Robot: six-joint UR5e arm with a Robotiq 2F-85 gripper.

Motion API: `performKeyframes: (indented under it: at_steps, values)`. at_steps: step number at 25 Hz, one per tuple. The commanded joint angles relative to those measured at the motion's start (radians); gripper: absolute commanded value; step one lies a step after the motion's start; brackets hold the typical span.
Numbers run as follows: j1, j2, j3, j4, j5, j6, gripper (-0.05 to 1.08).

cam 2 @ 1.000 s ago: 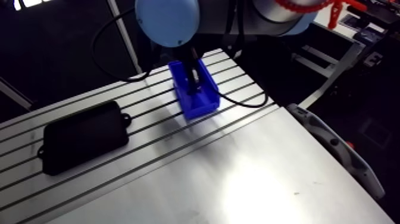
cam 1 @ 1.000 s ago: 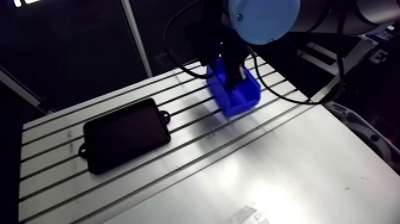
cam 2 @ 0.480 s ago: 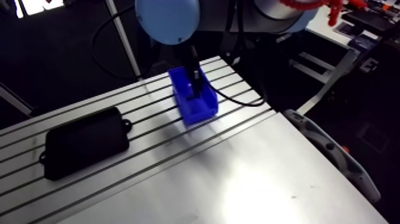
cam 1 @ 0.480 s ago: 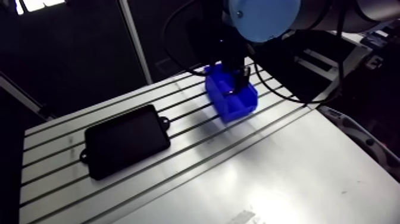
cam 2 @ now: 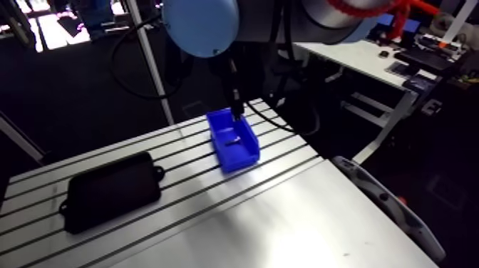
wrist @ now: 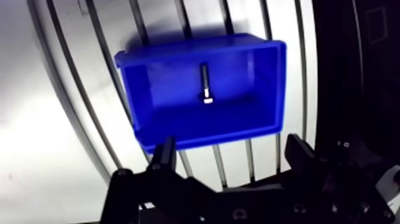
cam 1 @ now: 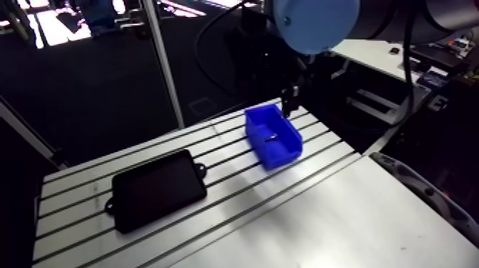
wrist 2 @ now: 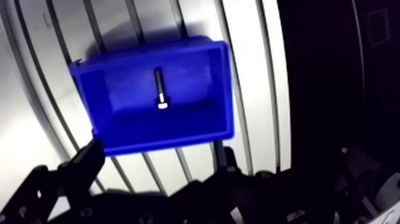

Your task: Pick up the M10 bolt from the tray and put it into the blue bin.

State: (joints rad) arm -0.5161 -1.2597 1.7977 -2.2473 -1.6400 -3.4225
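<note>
Working outward from the near edge, we note the counter (cam 1: 342,214): smooth plate first, slotted rails beyond. Black tray (cam 1: 158,189) lies flat on the slots, well apart from the blue bin (cam 1: 283,154). M10 bolt (wrist: 205,84) lies on the bin's floor. Farthest out, above the bin's far end, we see the pincer (wrist: 231,148) released, fingers spread, gripping nothing.

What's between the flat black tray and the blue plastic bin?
Nothing: in the arm view only bare slotted aluminium table separates the flat black tray and the blue plastic bin.
</note>
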Motion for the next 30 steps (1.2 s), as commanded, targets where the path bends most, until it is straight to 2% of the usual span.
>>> performKeyframes:
  at_steps: [1, 6, 9, 11, 13, 14, 19, 21, 25, 28, 30]
  values:
    - [0.002, -0.088, -0.019, 0.122, -0.008, 0.099, 0.01]
    - [0.005, -0.132, -0.056, 0.202, -0.007, 0.297, 0.01]
    - [0.021, -0.151, -0.108, 0.344, -0.005, 0.442, 0.01]
    - [0.034, -0.157, -0.154, 0.473, 0.013, 0.553, 0.01]
    - [0.057, -0.172, -0.194, 0.553, 0.053, 0.696, 0.01]
    - [0.079, -0.177, -0.206, 0.571, 0.065, 0.760, 0.01]
    - [0.171, -0.206, -0.251, 0.703, 0.064, 1.087, 0.01]
    - [0.188, -0.207, -0.272, 0.749, 0.067, 1.228, 0.01]
    - [0.229, -0.211, -0.301, 0.762, 0.062, 1.455, 0.01]
    - [0.260, -0.221, -0.332, 0.809, 0.058, 1.553, 0.01]
    - [0.260, -0.250, -0.338, 0.835, 0.064, 1.558, 0.01]
